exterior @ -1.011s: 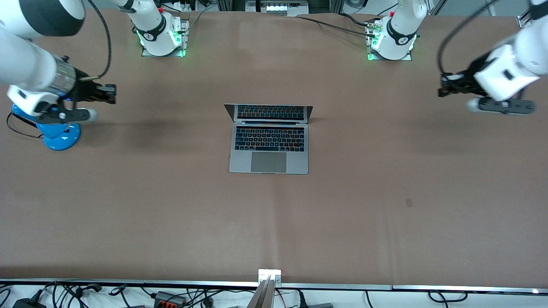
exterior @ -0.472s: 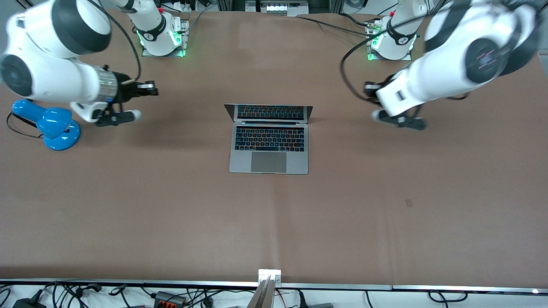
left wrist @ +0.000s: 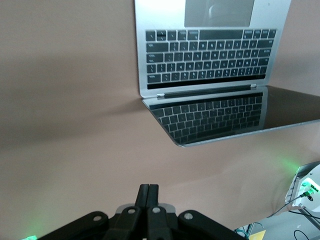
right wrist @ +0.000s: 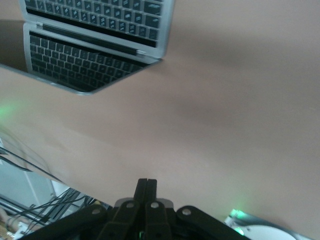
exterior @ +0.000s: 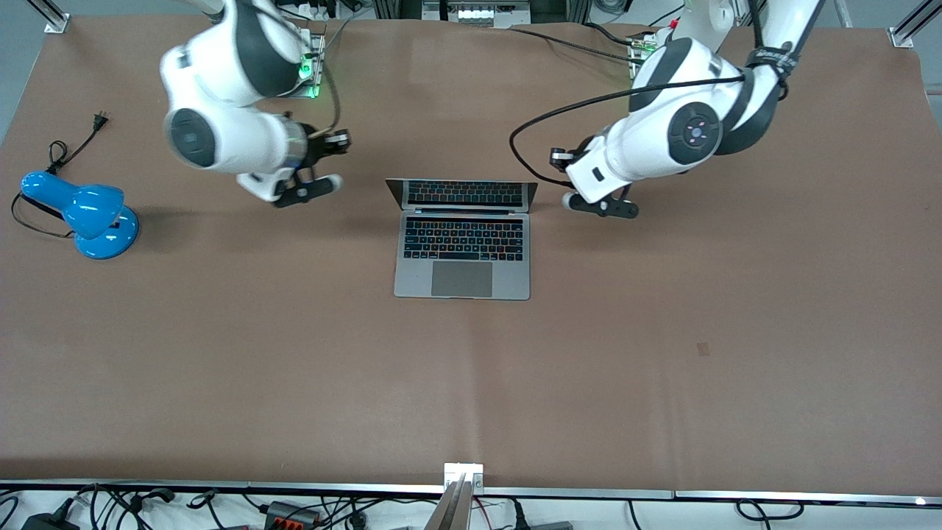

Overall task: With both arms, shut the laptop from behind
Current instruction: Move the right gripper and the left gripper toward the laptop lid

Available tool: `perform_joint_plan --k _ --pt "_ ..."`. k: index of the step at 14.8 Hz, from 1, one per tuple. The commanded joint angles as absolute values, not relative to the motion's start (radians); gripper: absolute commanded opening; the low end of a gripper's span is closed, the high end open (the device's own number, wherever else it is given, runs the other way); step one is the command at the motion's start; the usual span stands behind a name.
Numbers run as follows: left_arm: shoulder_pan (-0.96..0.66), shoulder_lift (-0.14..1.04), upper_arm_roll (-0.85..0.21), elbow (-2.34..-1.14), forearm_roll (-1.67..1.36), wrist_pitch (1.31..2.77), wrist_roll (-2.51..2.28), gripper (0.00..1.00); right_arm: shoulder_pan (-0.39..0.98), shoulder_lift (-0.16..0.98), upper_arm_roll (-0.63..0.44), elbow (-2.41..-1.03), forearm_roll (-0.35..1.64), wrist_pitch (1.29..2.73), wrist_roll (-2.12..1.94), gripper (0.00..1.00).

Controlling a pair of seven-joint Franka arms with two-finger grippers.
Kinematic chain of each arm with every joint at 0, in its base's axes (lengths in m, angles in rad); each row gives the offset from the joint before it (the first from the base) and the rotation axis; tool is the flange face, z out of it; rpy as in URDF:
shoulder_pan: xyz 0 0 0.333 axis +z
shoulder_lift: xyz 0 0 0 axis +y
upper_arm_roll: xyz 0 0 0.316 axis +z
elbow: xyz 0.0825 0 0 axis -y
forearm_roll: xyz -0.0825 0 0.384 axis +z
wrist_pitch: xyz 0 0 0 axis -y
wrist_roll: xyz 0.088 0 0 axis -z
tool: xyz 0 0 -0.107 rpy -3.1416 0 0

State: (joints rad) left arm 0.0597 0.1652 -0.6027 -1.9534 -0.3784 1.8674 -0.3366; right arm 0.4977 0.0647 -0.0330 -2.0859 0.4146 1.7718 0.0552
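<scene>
Flanking the open laptop (exterior: 462,239) above the tabletop (exterior: 662,353), left hand (exterior: 557,157) and right hand (exterior: 340,139) each show 2 fingers pressed shut, holding nothing.

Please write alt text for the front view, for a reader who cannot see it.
An open laptop sits mid-table, its screen upright. The left gripper and right gripper, both shut, hover on either side of the screen. A blue desk lamp lies toward the right arm's end.
</scene>
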Motion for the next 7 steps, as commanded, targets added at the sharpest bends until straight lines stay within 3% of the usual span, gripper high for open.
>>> perform_joint_plan --k 1,7 --pt "0.075 0.159 -0.653 -1.997 -0.402 1.954 -0.351 0.0 0.583 0.072 -0.046 -2.118 0.436 1.847 0.112 0.0" --pt "0.017 0.255 -0.67 -2.014 -0.4 2.094 -0.383 0.0 0.663 0.133 -0.046 -2.111 0.436 1.948 0.195 0.0"
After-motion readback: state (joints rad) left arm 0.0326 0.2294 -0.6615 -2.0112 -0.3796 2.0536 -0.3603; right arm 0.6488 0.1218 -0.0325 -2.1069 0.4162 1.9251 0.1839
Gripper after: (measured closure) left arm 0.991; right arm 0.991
